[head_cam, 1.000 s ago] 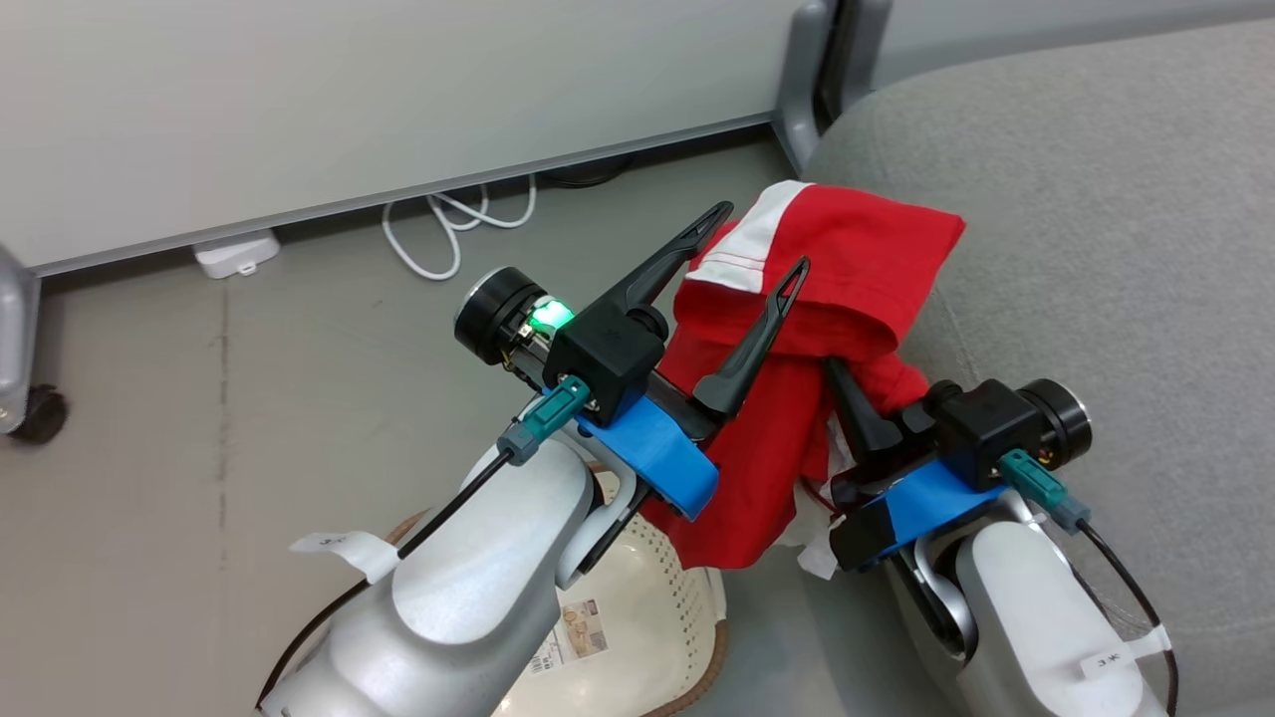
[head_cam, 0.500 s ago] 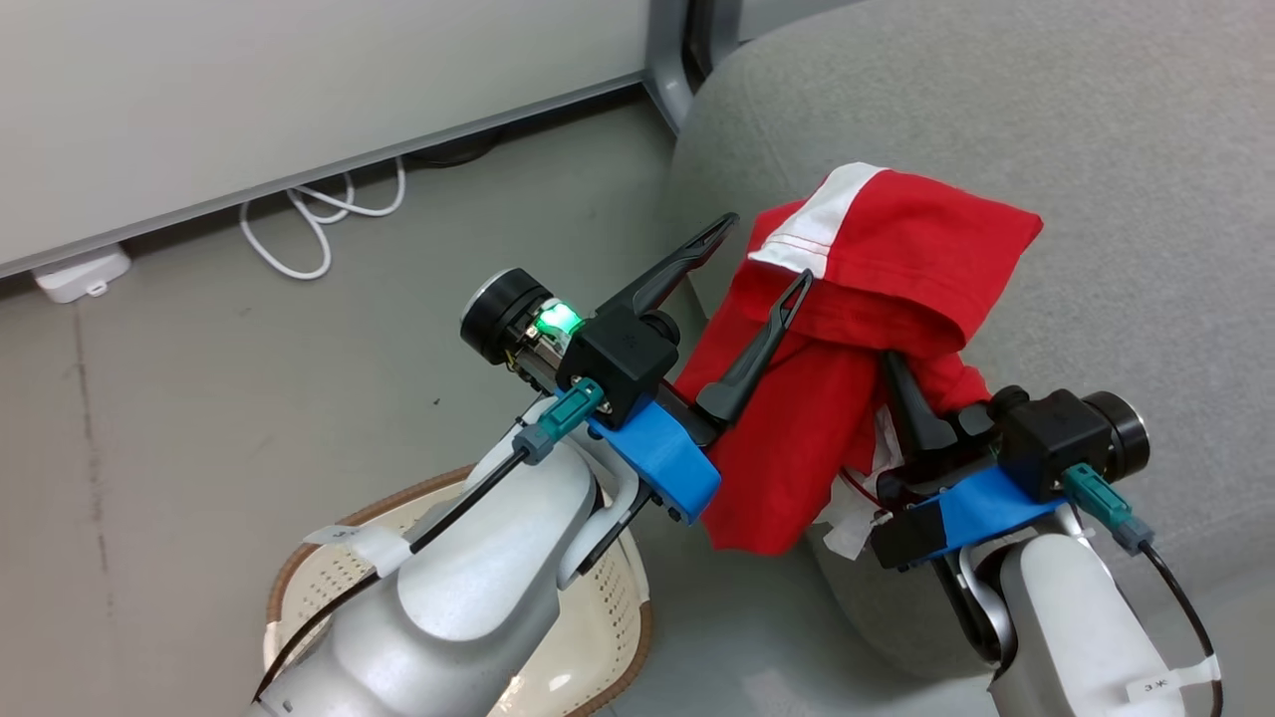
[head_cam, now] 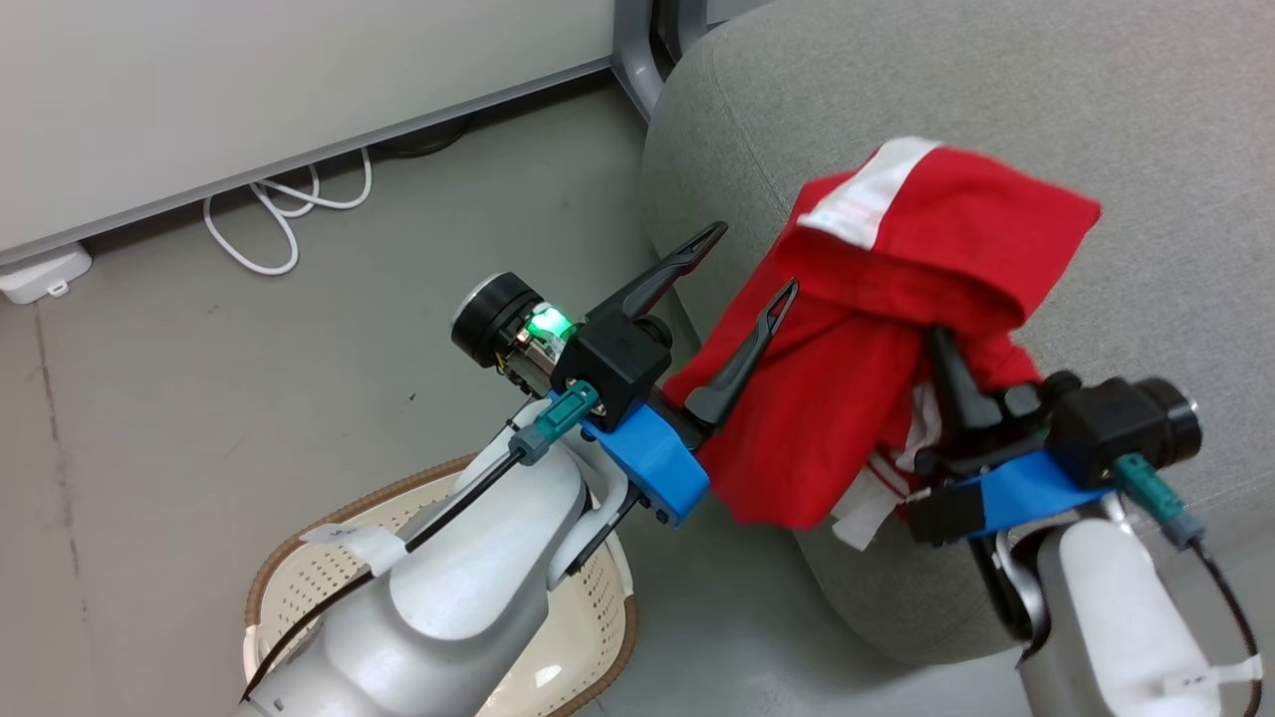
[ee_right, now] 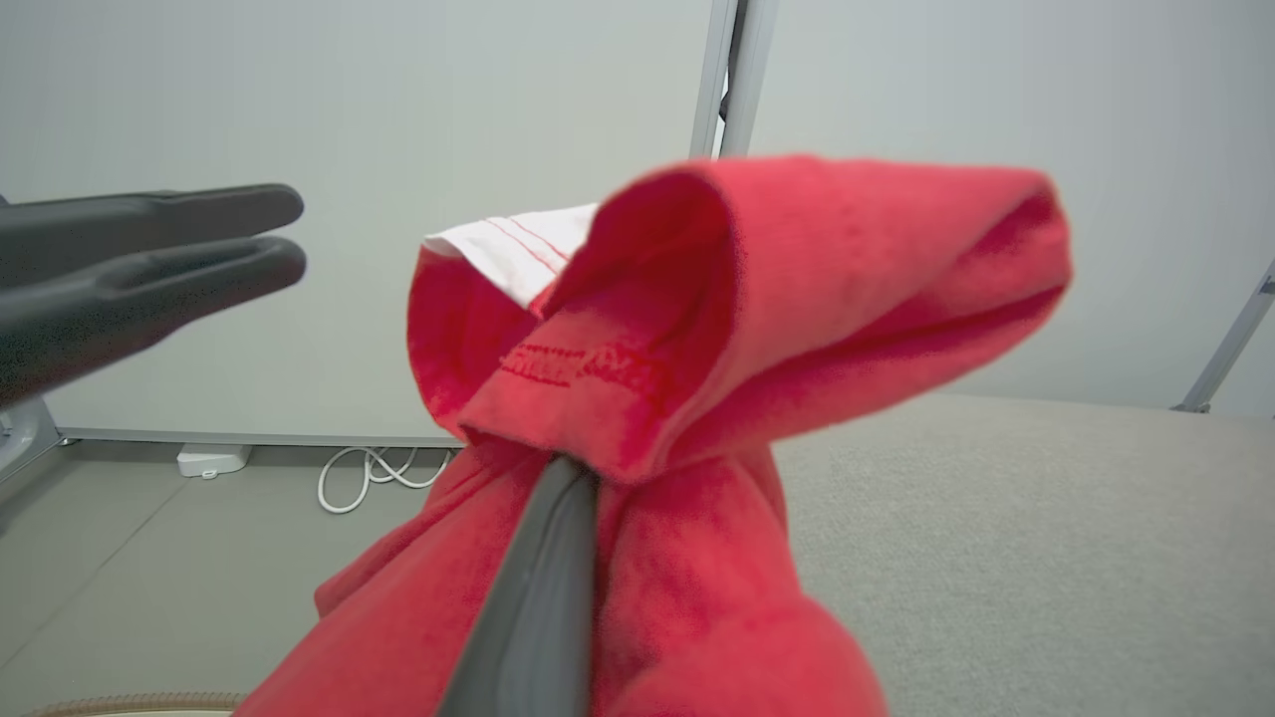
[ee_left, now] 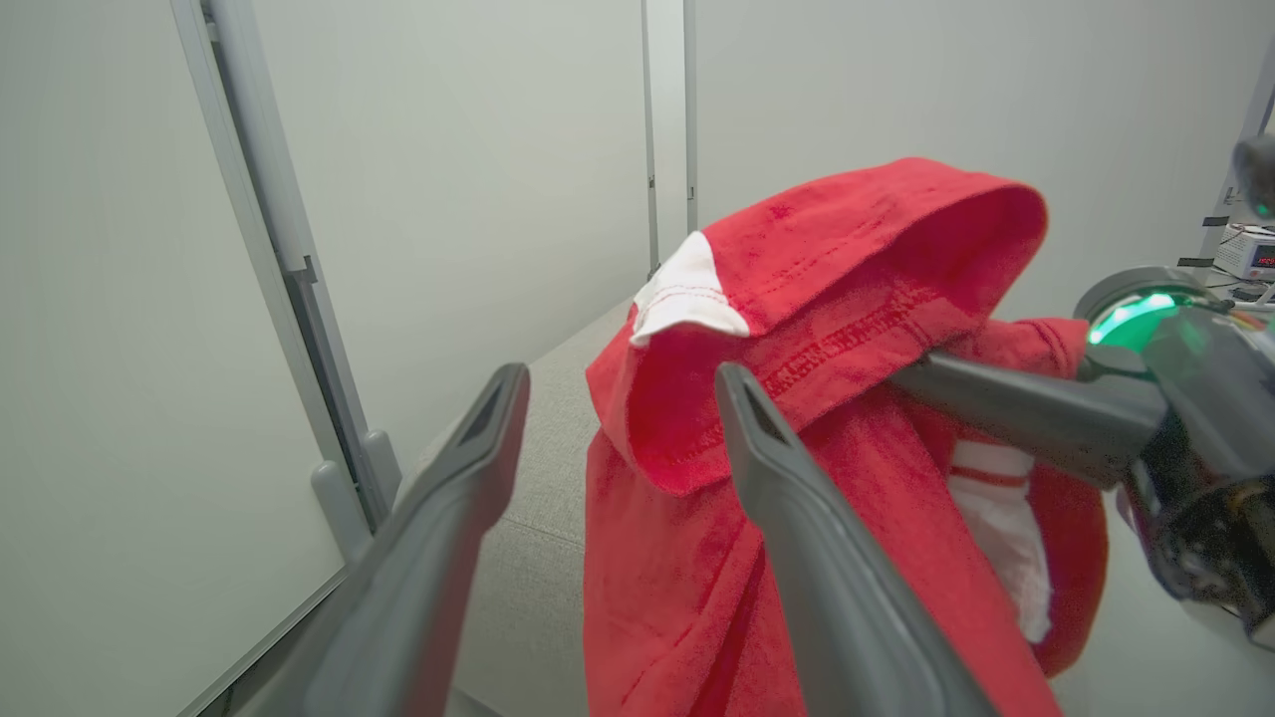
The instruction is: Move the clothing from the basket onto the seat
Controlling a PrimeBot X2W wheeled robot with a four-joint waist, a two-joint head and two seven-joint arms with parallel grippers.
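The red clothing (head_cam: pixel 896 329) with a white panel hangs bunched in the air over the rounded left end of the grey seat (head_cam: pixel 996 90). My right gripper (head_cam: pixel 944 349) is shut on it from below, its fingertips buried in the fabric (ee_right: pixel 717 329). My left gripper (head_cam: pixel 752 261) stands open just left of the cloth, one finger (ee_left: pixel 757 428) close in front of it with nothing between the fingers. The cream basket (head_cam: pixel 299 568) with a brown rim sits on the floor at lower left, partly hidden by my left forearm.
A white cable (head_cam: pixel 269 214) and a white adapter (head_cam: pixel 40 274) lie on the grey floor by the pale wall panel. A grey partition leg (head_cam: pixel 637 55) stands beside the sofa's far left corner.
The head camera has swung right. My right gripper has carried the clothing further over the sofa's end. The left gripper stays open beside it.
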